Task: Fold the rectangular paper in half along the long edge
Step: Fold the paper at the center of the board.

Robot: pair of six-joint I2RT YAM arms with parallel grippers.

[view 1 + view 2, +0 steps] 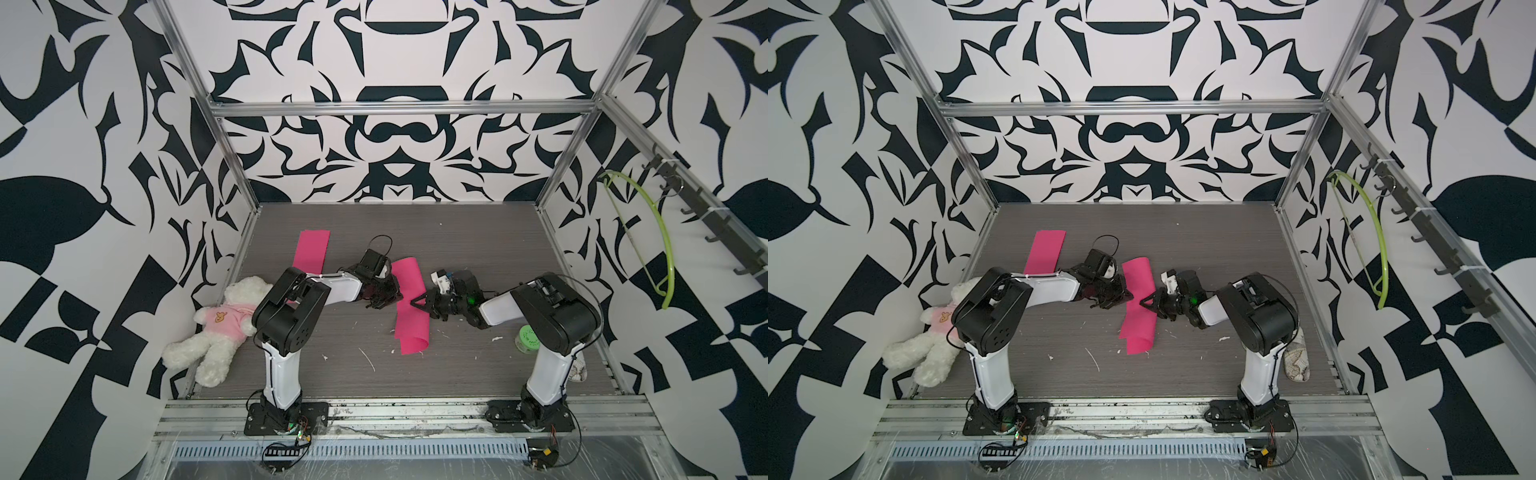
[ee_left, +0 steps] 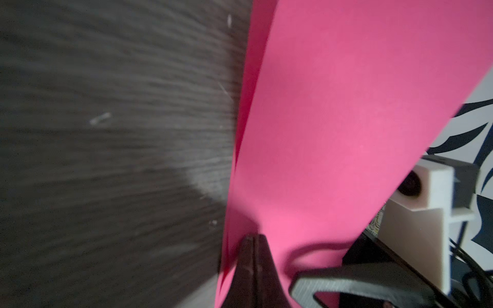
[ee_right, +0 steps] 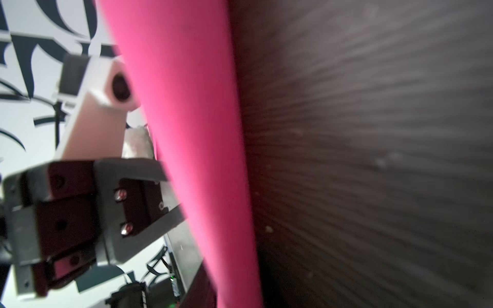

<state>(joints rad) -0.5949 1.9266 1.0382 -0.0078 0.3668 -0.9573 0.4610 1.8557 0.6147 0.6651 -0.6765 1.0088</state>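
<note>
lying lengthwise in the middle of the grey table [image 1: 465,249], the pink paper [image 1: 409,328] [image 1: 1139,328] runs from the far side toward the near side between the two arms, and its near end curls over on itself. the left gripper [image 1: 376,304] [image 1: 1100,305] sits at the paper's left edge. in the left wrist view its fingertips [image 2: 253,242] are pressed together, with the sheet [image 2: 346,106] rising on both sides of them, so it is clamped on that edge. the right gripper [image 1: 414,301] [image 1: 1144,300] reaches in from the opposite side. from above its fingers seem to meet on the paper's right edge, though its own wrist view shows only the raised sheet [image 3: 186,133] and the left gripper's grey body [image 3: 80,208] behind it. a second pink strip [image 1: 311,253] lies flat farther back on the left, well apart. a white teddy bear [image 1: 224,328] in a pink shirt lies at the table's left edge. a green-lidded container [image 1: 527,338] stands just beside the right arm, and a green hanger [image 1: 660,249] hangs on the right wall.
</note>
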